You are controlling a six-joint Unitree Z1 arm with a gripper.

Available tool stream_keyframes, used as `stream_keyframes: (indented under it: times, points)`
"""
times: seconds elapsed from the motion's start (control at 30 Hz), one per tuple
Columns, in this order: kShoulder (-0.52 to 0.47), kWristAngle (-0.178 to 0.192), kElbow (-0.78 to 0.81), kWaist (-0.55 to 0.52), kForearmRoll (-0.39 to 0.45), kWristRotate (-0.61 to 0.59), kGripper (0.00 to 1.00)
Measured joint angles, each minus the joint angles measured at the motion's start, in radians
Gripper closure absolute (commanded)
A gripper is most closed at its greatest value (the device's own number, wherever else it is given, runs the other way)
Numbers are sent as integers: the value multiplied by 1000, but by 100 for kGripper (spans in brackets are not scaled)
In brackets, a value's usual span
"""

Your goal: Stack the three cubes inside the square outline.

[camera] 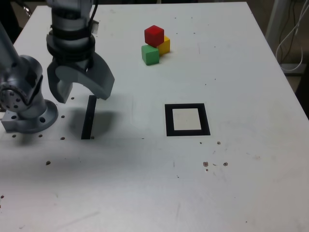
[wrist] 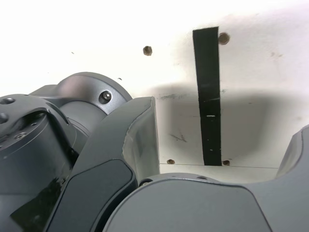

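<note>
The wrist view looks down on the white table (wrist: pixel 96 29). A straight black strip (wrist: pixel 208 96) lies on it, between the two spread grey fingers (wrist: pixel 130 145) of the gripper (wrist: pixel 217 159). Nothing is held. Small holes (wrist: pixel 147 50) mark the table.

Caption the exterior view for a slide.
Open gripper hovers over black strip; red cube tops green and yellow; square outline empty.

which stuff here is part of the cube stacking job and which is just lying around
Part of the job:
red cube
yellow cube
green cube
square outline
hand, open and empty

Just lying about:
black strip
table
</note>
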Motion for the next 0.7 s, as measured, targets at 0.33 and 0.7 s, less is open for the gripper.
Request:
stream_keyframes:
  times: [0.33,0.7]
  points:
    - [-4,19,-62,0,50,0,3]
    - [34,52,-228,169,126,169,3]
